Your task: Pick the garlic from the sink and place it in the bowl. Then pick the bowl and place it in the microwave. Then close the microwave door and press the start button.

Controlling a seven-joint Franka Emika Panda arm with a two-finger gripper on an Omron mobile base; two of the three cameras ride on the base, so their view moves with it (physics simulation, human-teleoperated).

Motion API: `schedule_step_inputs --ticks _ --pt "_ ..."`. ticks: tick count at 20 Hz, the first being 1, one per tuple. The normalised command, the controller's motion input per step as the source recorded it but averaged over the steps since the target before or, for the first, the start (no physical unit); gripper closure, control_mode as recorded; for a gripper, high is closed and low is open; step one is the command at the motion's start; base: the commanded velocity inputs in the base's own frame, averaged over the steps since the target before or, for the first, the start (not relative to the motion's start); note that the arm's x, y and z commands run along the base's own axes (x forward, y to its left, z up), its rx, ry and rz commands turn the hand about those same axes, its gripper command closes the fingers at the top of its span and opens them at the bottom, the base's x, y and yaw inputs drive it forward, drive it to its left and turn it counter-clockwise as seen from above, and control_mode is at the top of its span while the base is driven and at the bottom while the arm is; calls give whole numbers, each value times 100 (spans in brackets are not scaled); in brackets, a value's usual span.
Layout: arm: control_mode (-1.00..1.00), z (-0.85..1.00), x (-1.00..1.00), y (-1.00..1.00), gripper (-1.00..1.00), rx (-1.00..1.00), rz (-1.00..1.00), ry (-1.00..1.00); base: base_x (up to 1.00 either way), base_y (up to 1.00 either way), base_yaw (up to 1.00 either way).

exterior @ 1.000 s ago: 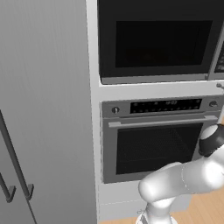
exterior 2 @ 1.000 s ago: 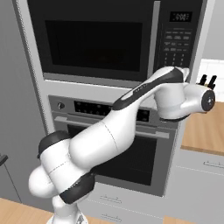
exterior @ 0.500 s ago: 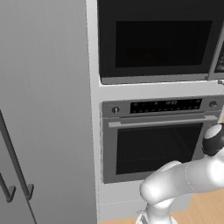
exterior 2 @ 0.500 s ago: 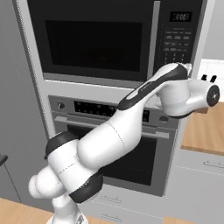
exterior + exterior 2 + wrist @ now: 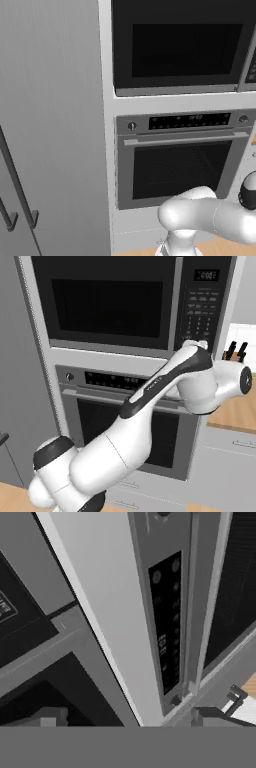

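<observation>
**Pincer spread wide and empty, in front of the closed microwave stack**

A tall grey cabinet (image 5: 50,125) with two dark bar handles takes up the left side. Just right of it is a white column holding two built-in units. The microwave (image 5: 182,47) is on top, with the oven (image 5: 180,160) directly below it.

The microwave door (image 5: 107,303) is shut flush and its dark glass faces the robot. The door's long axis runs sideways. Its silver handle (image 5: 176,303) stands vertical at the door's right edge, just beside the button strip (image 5: 202,303). Whether anything is inside cannot be told through the dark glass.

The white arm (image 5: 150,421) rises from low down and bends across the oven front. Its wrist end is to the right of the oven, below the button strip.

In the hand view, the pincer (image 5: 132,719) has its two dark tips far apart at the bottom edge. Nothing is between them and they touch nothing. That view is rolled, so the oven's black control panel (image 5: 167,627) runs up and down the picture. The panel is ahead of the tips and apart from them.
</observation>
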Motion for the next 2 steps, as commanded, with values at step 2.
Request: schedule_step_inputs --ticks 2 --pt "-100 0 -92 100 -100 0 0 0 0 0 0"
